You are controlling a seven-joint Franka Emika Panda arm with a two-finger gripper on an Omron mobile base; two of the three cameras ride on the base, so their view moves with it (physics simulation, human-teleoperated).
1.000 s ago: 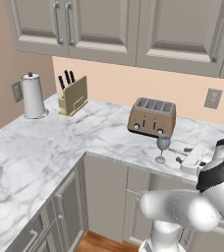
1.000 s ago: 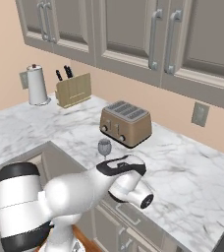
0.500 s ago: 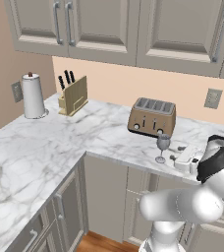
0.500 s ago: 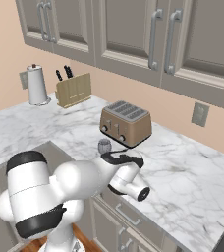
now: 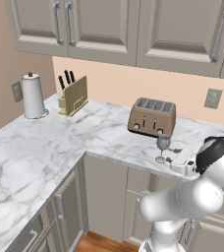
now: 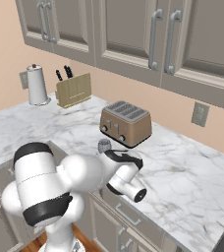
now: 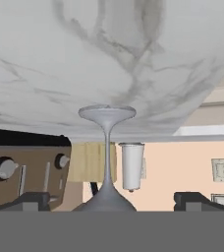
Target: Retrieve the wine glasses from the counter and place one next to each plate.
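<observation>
Closing in since a second ago, the gripper (image 7: 106,201) — jaws wide, holding nothing — now brackets the wine glass (image 5: 162,147) at the toaster's (image 5: 152,117) five o'clock — grasp looks imminent.

One small clear grey-tinted stemmed wine glass (image 5: 162,147) stands upright on the white grey-veined marble counter (image 5: 60,142), near its front edge and just in front of the toaster's right end. Rounded bowl on top, thin stem, round foot flat on the marble. From the right base camera, just its bowl (image 6: 103,145) peeks over the arm. The hand camera sees it upside down: foot (image 7: 107,113) against the marble (image 7: 60,59), stem running down to the bowl.
</observation>
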